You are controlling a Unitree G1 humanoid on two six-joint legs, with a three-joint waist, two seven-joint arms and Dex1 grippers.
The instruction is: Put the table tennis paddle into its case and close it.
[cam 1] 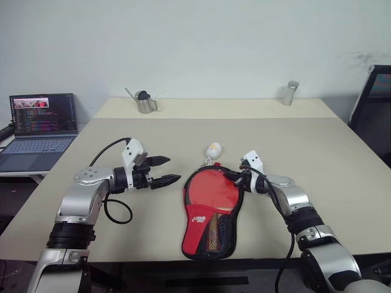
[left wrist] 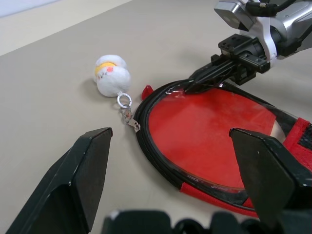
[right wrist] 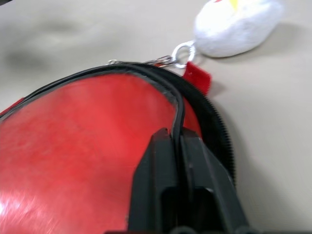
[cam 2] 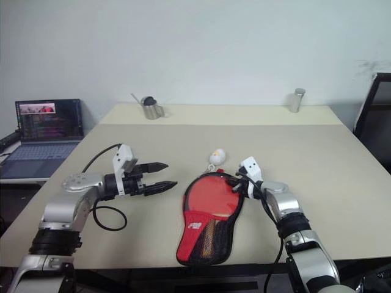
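Observation:
The table tennis paddle (cam 1: 211,188) lies red face up inside its open case (cam 1: 206,243), a red and black pouch near the table's front edge. My right gripper (cam 1: 232,176) is at the case's upper right edge, and its fingers (right wrist: 195,161) are shut on the black zipper rim (right wrist: 179,109). A white plush charm (cam 1: 213,149) hangs from the zipper pull (left wrist: 130,120) and lies just beyond the case's top. My left gripper (cam 1: 173,170) hovers open a short way left of the case, pointing at it and touching nothing.
An open laptop (cam 1: 43,122) sits on a side table at the far left. A metal cup (cam 1: 145,102) and a metal canister (cam 1: 290,93) stand at the table's (cam 1: 317,159) far edge. A black chair (cam 1: 376,110) is at the right.

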